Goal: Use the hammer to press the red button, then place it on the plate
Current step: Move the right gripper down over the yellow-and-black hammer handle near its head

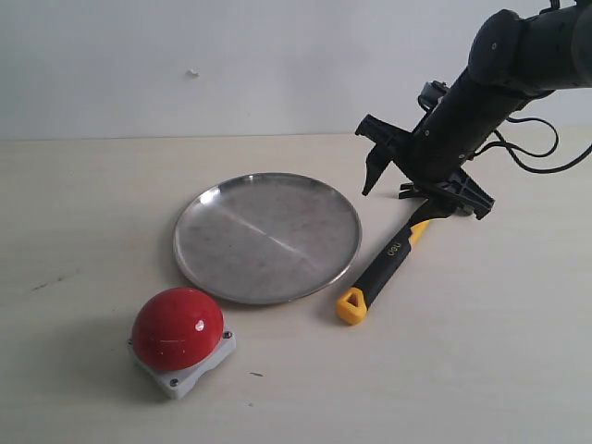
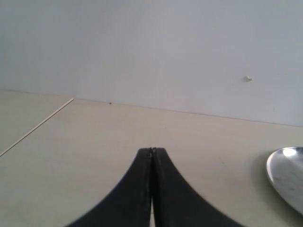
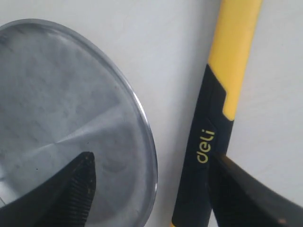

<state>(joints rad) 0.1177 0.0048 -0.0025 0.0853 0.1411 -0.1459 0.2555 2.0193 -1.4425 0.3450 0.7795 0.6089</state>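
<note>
The hammer (image 1: 382, 270), black grip with a yellow end and shaft, lies flat on the table just right of the plate (image 1: 268, 236). Its head is hidden behind my right gripper (image 1: 408, 196). That gripper hovers open over the upper handle. In the right wrist view, the right gripper (image 3: 151, 161) has one finger over the plate (image 3: 61, 109) and the other beside the hammer (image 3: 208, 142), gripping nothing. The red button (image 1: 178, 326) sits on its grey base at the front left. My left gripper (image 2: 152, 150) is shut and empty, out of the exterior view.
The pale wooden table runs back to a plain white wall. The plate's rim (image 2: 286, 175) shows at the edge of the left wrist view. A black cable hangs behind the right arm (image 1: 518, 55).
</note>
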